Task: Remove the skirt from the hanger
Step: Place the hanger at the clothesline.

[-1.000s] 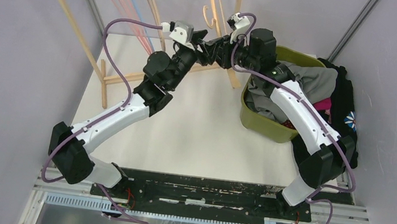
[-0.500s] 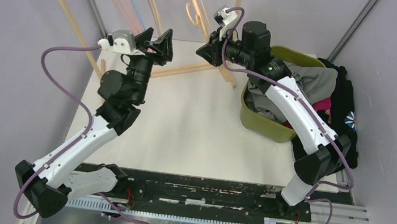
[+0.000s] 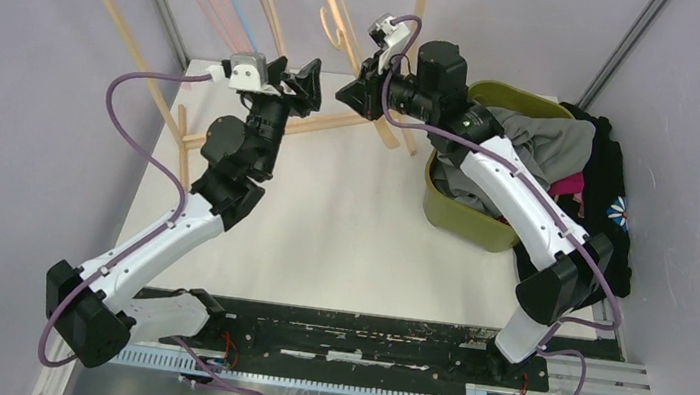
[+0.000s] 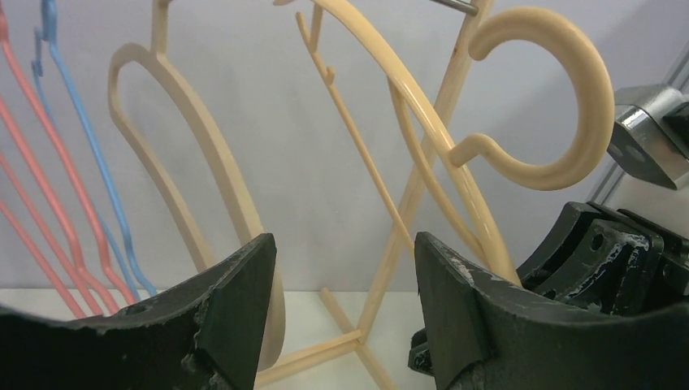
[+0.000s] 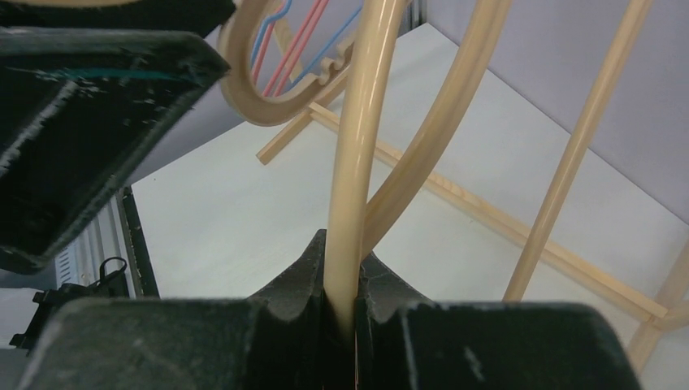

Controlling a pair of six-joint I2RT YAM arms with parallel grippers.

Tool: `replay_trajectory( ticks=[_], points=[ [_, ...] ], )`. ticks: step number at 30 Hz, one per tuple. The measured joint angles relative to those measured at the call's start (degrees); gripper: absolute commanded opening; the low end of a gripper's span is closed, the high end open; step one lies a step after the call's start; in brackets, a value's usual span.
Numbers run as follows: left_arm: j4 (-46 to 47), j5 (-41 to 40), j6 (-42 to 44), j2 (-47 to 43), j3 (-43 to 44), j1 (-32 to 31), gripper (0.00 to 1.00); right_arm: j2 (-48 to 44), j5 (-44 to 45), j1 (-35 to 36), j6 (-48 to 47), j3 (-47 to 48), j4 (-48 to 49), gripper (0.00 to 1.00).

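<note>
Bin [image 3: 460, 222] full of clothes [image 3: 546, 141]; right tool [image 5: 345, 276] tight on cream hanger [image 5: 358, 154], left tool [image 4: 343, 245] agape.

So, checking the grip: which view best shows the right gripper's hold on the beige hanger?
Right wrist: the right gripper clamps the beige hanger close up. Top external shows it small; left wrist shows mostly its hook.

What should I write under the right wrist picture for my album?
Right gripper pinches a beige hanger above the white table.
</note>
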Motion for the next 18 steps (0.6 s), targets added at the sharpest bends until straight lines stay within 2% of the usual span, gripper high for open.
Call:
replay_trajectory(
  ticks=[18],
  points=[
    [1.4, 1.6, 0.0, 4.4, 3.2, -1.7, 0.72, 1.7, -0.2, 1.3, 1.0, -0.7, 2.1, 0.01]
  ],
)
